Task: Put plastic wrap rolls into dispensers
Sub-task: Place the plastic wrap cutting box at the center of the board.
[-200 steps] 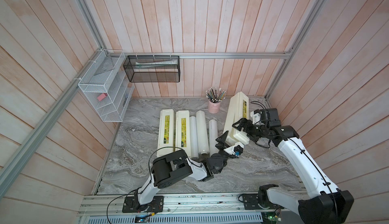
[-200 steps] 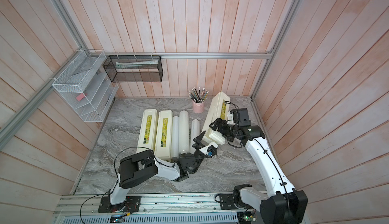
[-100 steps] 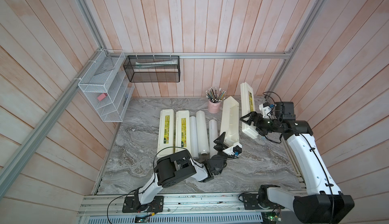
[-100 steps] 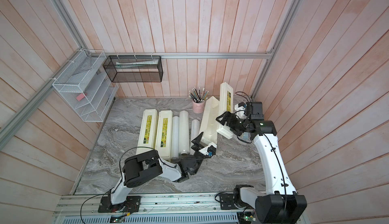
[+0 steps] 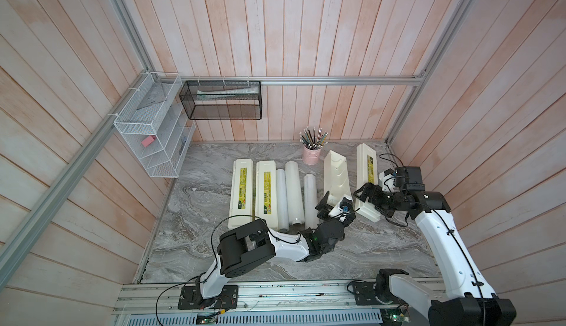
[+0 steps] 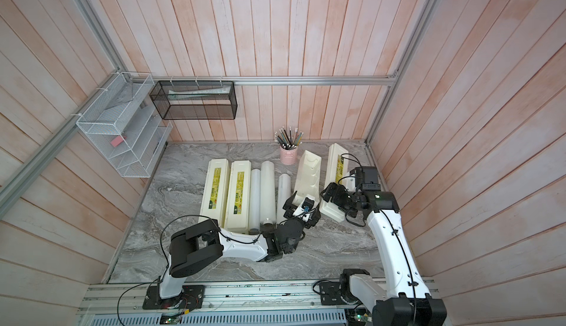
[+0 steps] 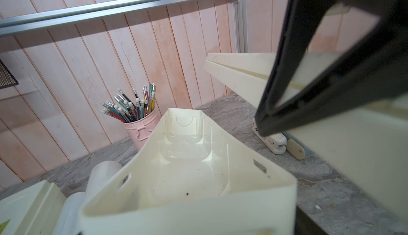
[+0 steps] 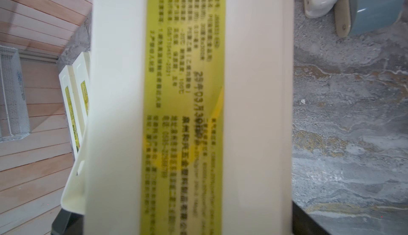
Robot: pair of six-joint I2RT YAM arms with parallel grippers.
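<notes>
Left claw clamps the open dispenser's tray and right claw its lid, both spread wide. We'd part them further for a roll.

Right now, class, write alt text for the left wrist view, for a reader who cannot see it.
An open, empty cream dispenser fills the foreground, its lid raised beside it. Behind it stands a pink cup of pencils on the grey marble table, before a wooden wall.

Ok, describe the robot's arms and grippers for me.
Left arm and right arm: white link shells, bulky black joint housings, thin black cables looping alongside. Left gripper: black fingers, white body with a blue spot. Right gripper: black fingers.
</notes>
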